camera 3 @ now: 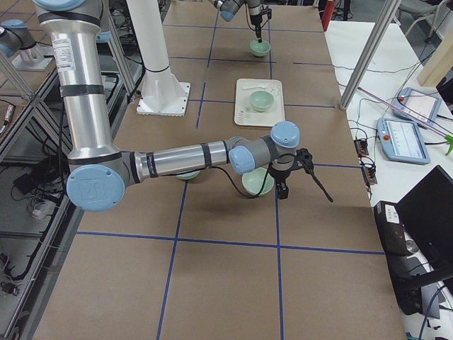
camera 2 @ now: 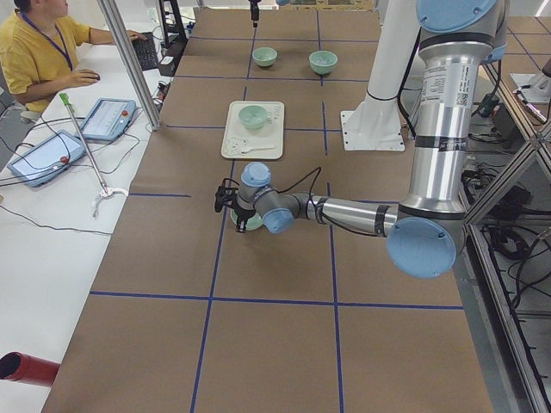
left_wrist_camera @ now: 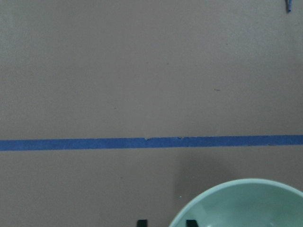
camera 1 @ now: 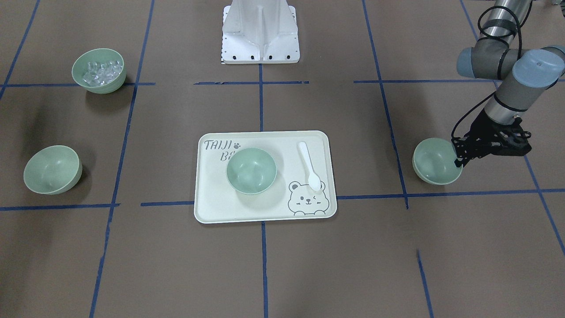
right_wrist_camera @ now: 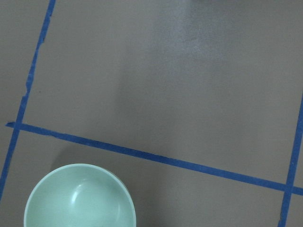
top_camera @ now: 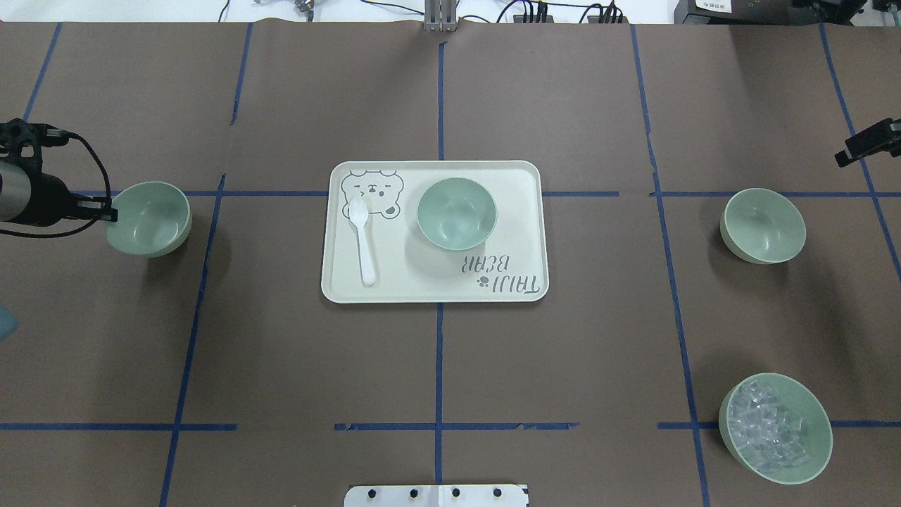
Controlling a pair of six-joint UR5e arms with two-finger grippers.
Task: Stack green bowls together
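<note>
You are looking at a tray (top_camera: 422,285) lying mid-table, carrying the middle bowl (top_camera: 456,213) on its right half and a spoon (top_camera: 364,243) on its left. The left bowl (top_camera: 151,218) is sitting well left of it, the right bowl (top_camera: 764,225) well right, and the ice bowl (top_camera: 774,428) is standing nearer the robot than the right bowl.

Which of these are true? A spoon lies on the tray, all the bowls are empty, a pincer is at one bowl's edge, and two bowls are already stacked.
1. A white spoon lies on the tray. True.
2. All four bowls are empty. False: the cube-filled bowl holds clear cubes.
3. The left pincer is at the rim of the side bowl. True.
4. Two bowls are stacked on the tray. False: only the middle bowl sits there, and no bowls are stacked anywhere.
</note>
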